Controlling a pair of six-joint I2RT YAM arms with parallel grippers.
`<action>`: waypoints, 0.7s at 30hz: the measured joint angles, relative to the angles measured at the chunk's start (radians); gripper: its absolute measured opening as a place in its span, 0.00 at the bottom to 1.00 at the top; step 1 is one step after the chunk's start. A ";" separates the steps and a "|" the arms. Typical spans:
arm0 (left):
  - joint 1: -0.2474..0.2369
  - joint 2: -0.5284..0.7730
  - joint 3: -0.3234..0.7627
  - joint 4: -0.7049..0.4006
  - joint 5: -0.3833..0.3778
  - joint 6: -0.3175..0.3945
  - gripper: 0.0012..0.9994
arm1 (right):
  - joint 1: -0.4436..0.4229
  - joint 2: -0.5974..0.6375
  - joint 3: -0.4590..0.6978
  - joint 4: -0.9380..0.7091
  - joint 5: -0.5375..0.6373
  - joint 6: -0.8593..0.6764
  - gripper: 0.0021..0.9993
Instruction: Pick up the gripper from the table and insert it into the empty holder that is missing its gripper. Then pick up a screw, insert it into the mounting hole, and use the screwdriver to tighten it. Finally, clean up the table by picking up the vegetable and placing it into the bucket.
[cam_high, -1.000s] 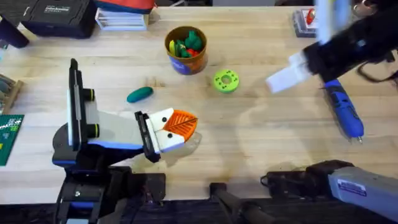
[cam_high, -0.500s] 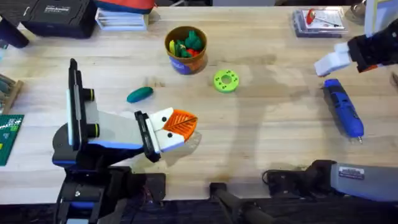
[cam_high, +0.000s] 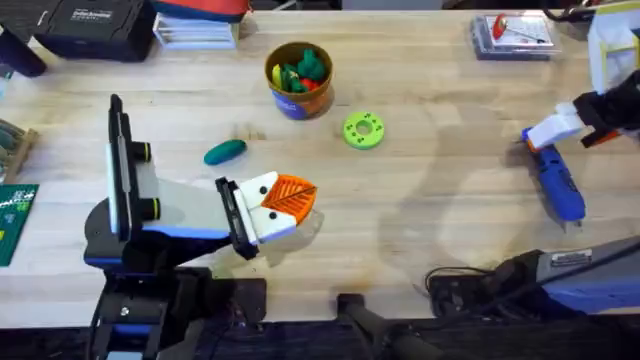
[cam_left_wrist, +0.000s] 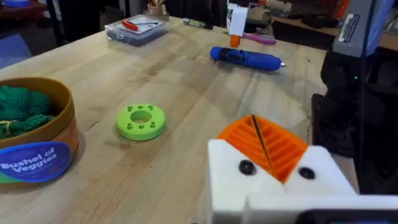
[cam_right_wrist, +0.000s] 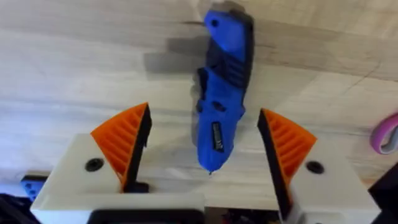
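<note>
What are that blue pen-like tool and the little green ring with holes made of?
The screwdriver looks like moulded plastic: blue, smooth and faintly shiny, with black ribbed grip strips. Its thin tip looks like metal, though I can't tell for sure. The green ring looks like matte plastic, evenly coloured, with neatly formed holes.

From my left wrist camera, I see the lime-green round disc with holes (cam_left_wrist: 141, 121) flat on the pale wooden table (cam_left_wrist: 186, 74). Beside the disc stands the yellow-rimmed bucket (cam_left_wrist: 37, 146). Well beyond the disc lies the blue pen-shaped screwdriver (cam_left_wrist: 245, 58). My own gripper's orange ribbed finger (cam_left_wrist: 264, 144) sits nearer than the disc, in its white block (cam_left_wrist: 273, 186).
</note>
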 joint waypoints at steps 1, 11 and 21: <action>0.000 0.000 0.000 0.000 0.000 0.000 0.00 | -0.013 0.012 0.000 0.015 -0.006 -0.003 0.99; 0.000 0.000 0.000 0.000 0.000 0.000 0.00 | -0.035 0.139 0.000 0.089 -0.037 -0.010 0.99; 0.000 0.000 0.000 0.000 0.000 0.000 0.00 | -0.035 0.227 0.000 0.083 -0.032 -0.009 0.99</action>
